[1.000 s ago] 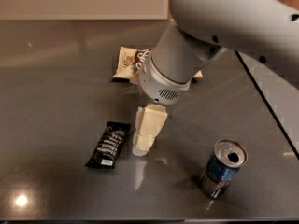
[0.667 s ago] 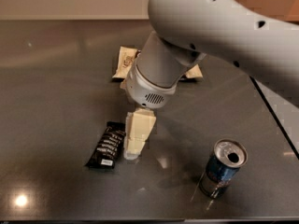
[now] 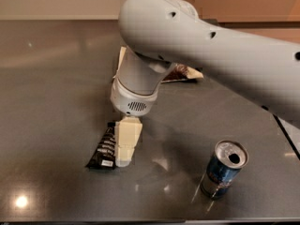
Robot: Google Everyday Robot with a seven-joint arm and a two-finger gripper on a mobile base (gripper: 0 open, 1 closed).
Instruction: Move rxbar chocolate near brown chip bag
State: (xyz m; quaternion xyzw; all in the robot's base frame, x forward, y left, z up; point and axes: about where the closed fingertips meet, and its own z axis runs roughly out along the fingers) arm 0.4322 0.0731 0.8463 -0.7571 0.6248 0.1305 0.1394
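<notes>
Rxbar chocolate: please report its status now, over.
Pincer low at table, beside rxbar chocolate. Bar lies flat, apart from brown chip bag, which the arm mostly hides. Blue drink can stands aside, not in the way.

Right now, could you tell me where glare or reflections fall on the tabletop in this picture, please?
Camera view: a bright spot of glare sits on the glossy table at the lower left, clear of the rxbar chocolate; faint pale reflections lie beside the gripper, which is at the bar's right edge, and under the can.

gripper [image 3: 125, 154] at rxbar chocolate [image 3: 101, 149], can [image 3: 222, 171] apart
</notes>
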